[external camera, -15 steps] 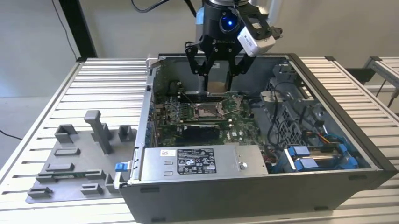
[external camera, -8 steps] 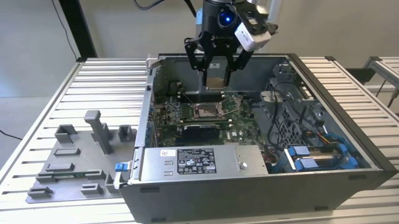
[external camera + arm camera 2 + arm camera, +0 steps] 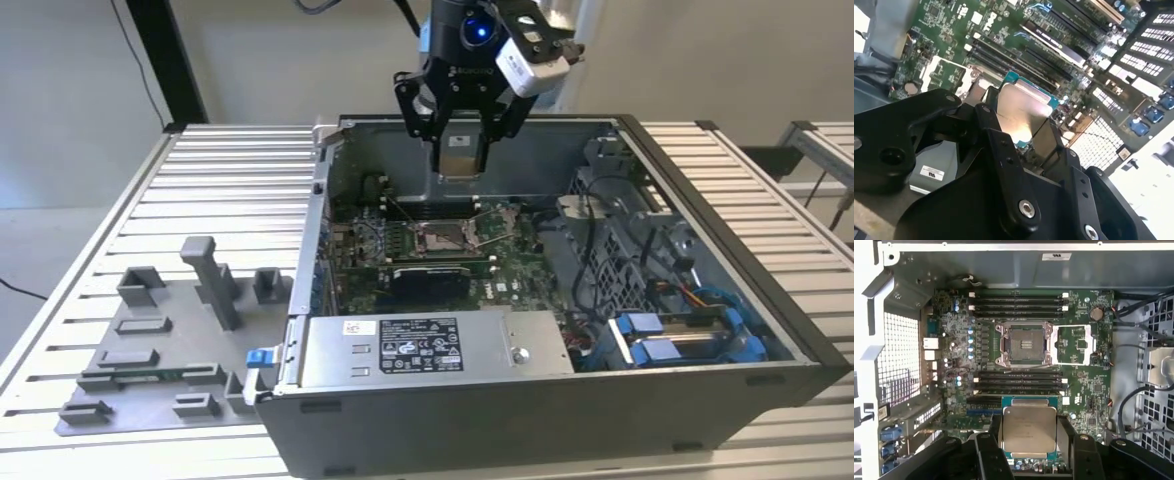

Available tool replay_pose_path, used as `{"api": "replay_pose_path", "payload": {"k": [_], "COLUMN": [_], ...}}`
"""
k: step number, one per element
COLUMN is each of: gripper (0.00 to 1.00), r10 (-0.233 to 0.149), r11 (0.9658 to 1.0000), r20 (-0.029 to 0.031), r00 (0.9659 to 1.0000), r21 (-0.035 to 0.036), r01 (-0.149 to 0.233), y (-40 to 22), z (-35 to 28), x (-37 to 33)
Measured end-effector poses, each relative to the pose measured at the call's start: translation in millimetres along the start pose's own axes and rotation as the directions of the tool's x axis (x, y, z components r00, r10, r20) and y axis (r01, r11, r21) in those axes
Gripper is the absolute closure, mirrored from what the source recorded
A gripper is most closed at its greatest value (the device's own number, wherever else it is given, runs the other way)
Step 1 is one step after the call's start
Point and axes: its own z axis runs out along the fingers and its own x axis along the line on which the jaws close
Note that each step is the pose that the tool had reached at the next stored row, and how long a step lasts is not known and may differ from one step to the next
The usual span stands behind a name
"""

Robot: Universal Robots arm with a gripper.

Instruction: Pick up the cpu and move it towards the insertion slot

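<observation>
one pincer (image 3: 461,135), black-fingered, pinching the cpu (image 3: 1029,429) by two opposite edges; silver face of the chip toward the wrist cameras, teal-green rim showing around it in both wrist views. fingers (image 3: 988,455) flank the chip on either side. in the second wrist view the cpu (image 3: 1021,112) sits between the black finger links, glare on its metal face.

in the exterior view the pincer hangs over the open computer case (image 3: 694,390), near the back wall, with the cpu (image 3: 458,155) held well above the green circuit board (image 3: 514,270). chip is apart from the board, not touching it.

insertion slot (image 3: 1026,344): square socket, silver frame, brownish pin field, its retaining bracket (image 3: 1072,344) swung open just beside it. slot lies uncovered, between two banks of black memory slots. in the exterior view the insertion slot (image 3: 437,238) sits below and a little forward of the held chip.

outward: grey power supply box (image 3: 427,345) at the case's near side, blue-clipped cables toward the exterior view's right. grey fixture blocks (image 3: 174,340) on the ribbed metal surface (image 3: 80,260), at the exterior view's left, right beside the case.
</observation>
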Motion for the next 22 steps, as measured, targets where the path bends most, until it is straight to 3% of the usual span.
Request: {"api": "replay_pose_path", "payload": {"k": [15,18,22], "gripper": [1.0,1.0,1.0], "r10": [-0.002,-0.002,-0.002], "r11": [1.0,1.0,1.0], "r20": [0.0,0.0,0.0], "r00": [1.0,1.0,1.0], "r21": [0.0045,0.0045,0.0045], "r01": [0.002,0.002,0.002], "y": [40.8,44.9,45.2], "z": [1.5,1.6,1.6], "x": [0.5,0.5,0.5]}}
